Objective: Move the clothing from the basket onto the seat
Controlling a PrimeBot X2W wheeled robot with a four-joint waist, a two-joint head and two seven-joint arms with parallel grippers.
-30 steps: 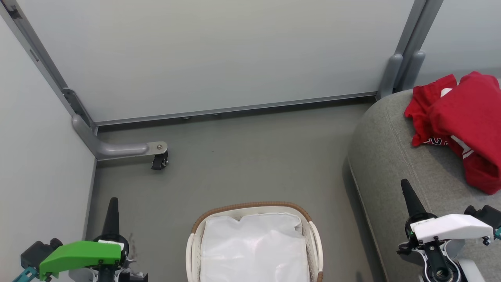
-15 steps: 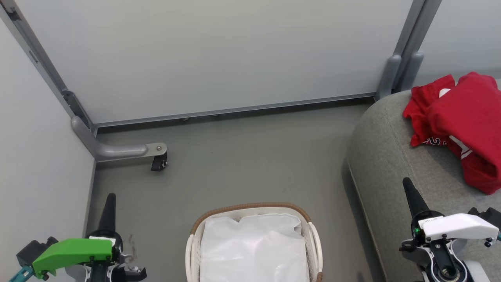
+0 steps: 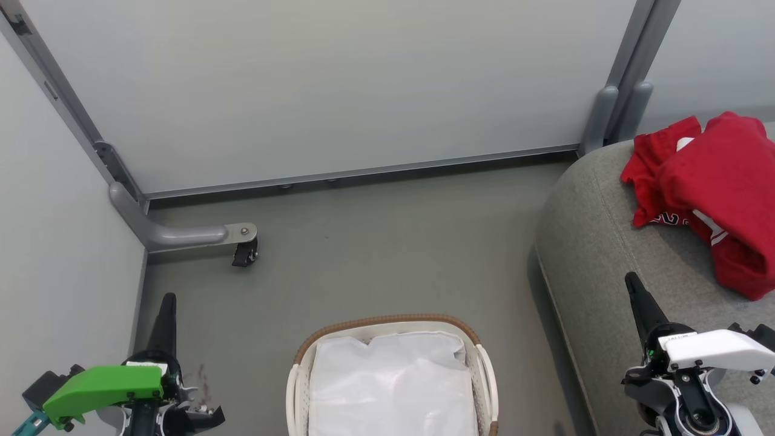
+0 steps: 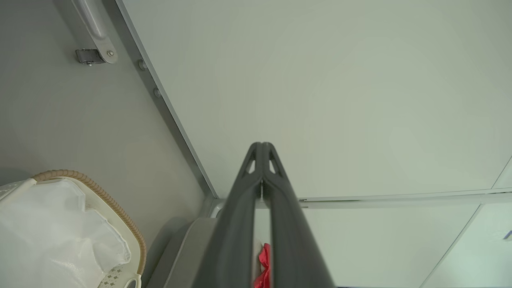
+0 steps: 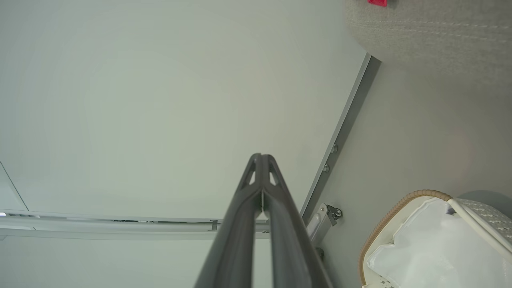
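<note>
- The left pincer point(image 3: 167, 304) stands at the lower left above the floor point(image 3: 375, 242). Its 2 dark fingers are pressed together with nothing between them, and the left wrist view shows the tips meeting.
- The right pincer point(image 3: 634, 286) stands at the lower right over the near edge of the seat point(image 3: 599, 242). It is closed up in the same way and is empty.
- Between the 2 arms sits the basket point(image 3: 387, 319), showing its white liner point(image 3: 393, 387) and no red. Its near part is cut off by the bottom of the head view, so it is probably empty but not certainly.
- The step in hand looks like just holding or parking the arms.
- To do that well, keep both pincers clear of the woven rim and the cushion. Look into the hidden near half of the basket before calling it empty, and leave the liner undisturbed.
- Farther right, the seat carries the clothing point(image 3: 720, 181): 2 red garments heaped and overlapping, with white lettering showing at the lower fold. The heap runs off the right edge of the view.
- The clothing lies ahead and to the right of the right pincer, near it but apart. It is well apart from the left pincer, with the basket between them.
- Beyond everything stands the pale wall panel point(image 3: 333, 91).
</note>
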